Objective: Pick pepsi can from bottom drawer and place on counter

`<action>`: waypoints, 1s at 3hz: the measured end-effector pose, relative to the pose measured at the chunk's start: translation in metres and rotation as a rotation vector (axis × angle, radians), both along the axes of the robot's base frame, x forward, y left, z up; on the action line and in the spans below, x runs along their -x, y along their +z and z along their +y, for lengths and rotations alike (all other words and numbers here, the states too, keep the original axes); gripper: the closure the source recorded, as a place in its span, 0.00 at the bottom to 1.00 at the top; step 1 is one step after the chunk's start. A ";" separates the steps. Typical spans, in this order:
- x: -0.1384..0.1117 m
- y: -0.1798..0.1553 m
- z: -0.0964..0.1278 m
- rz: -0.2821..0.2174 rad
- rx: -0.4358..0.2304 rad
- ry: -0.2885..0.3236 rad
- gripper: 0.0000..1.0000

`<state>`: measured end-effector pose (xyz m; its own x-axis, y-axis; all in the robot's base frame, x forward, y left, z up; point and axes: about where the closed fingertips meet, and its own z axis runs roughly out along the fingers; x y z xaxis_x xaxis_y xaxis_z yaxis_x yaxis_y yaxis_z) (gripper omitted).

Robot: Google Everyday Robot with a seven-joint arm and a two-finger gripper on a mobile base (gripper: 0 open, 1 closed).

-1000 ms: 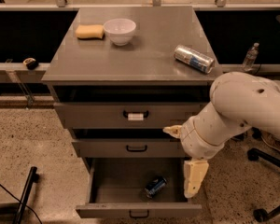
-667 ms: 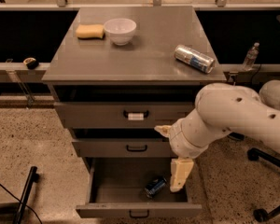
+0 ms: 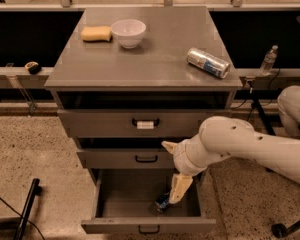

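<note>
The bottom drawer (image 3: 106, 202) of the grey cabinet is pulled open. The pepsi can (image 3: 162, 203), small and dark blue, lies on its side on the drawer floor toward the right, partly hidden by my gripper. My gripper (image 3: 169, 174) reaches in from the right on a thick white arm. It is open, with one cream finger (image 3: 180, 187) pointing down into the drawer, just right of and over the can, and the other finger (image 3: 168, 146) sticking out left in front of the middle drawer. It holds nothing. The counter (image 3: 155, 49) is the cabinet's flat grey top.
On the counter a silver and light-blue can (image 3: 207, 62) lies on its side at the right, with a white bowl (image 3: 128, 32) and a yellow sponge (image 3: 96, 33) at the back left. The two upper drawers (image 3: 140, 123) are closed. A water bottle (image 3: 268, 60) stands behind at the right.
My arm has swung left and lower. The gripper has moved from the drawer's right edge to directly over the pepsi can, its lower finger now covering part of it.
</note>
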<state>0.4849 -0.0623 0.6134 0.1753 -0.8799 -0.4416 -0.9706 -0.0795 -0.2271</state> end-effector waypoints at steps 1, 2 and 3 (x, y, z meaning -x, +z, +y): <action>-0.006 -0.002 0.002 -0.023 -0.003 -0.005 0.00; -0.005 -0.016 0.006 -0.069 0.102 0.067 0.00; -0.001 -0.047 0.002 -0.154 0.209 0.222 0.00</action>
<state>0.4857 -0.0603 0.5663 0.4230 -0.8817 -0.2089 -0.8802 -0.3451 -0.3258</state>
